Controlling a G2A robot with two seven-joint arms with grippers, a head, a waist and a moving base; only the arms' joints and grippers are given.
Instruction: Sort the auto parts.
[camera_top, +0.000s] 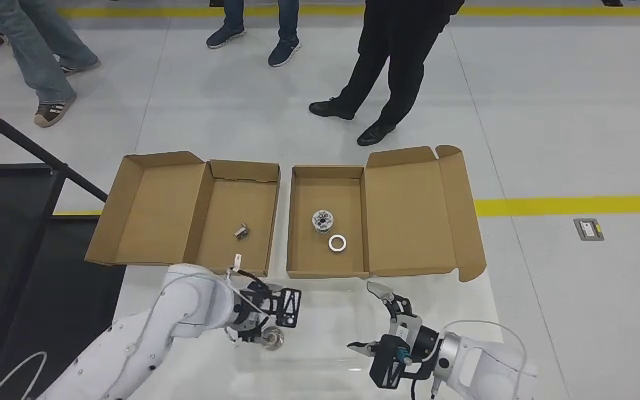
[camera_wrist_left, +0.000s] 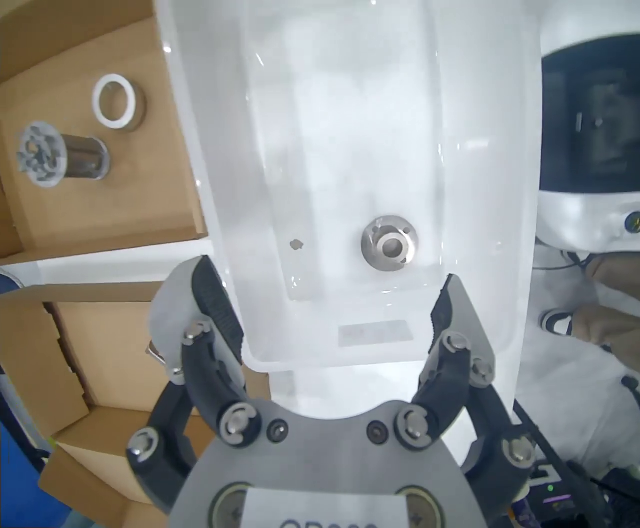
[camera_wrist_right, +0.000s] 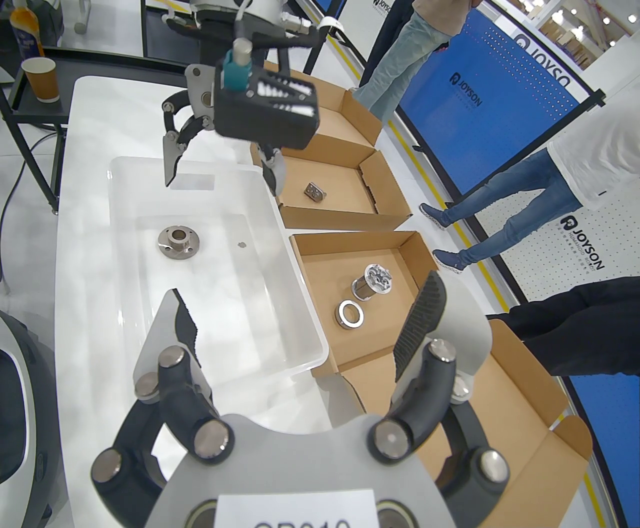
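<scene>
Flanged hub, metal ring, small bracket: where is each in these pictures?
flanged hub (camera_wrist_left: 369, 245), left wrist view, on its flange.
metal ring (camera_wrist_left: 116, 79), left wrist view, on its top face.
small bracket (camera_wrist_right: 315, 192), right wrist view, on its middle.

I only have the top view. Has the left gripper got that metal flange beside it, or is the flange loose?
Observer: Loose. In the left wrist view the left gripper is open, and the flange lies flat on the floor of the clear tray, ahead of the fingertips.
Operator: And the right gripper?
Observer: The right gripper is open as well, with nothing between its fingers.
Operator: What is the toothed thing in the right box?
Observer: A short metal cylinder with a slotted head. It is close to the ring but apart from it.
</scene>
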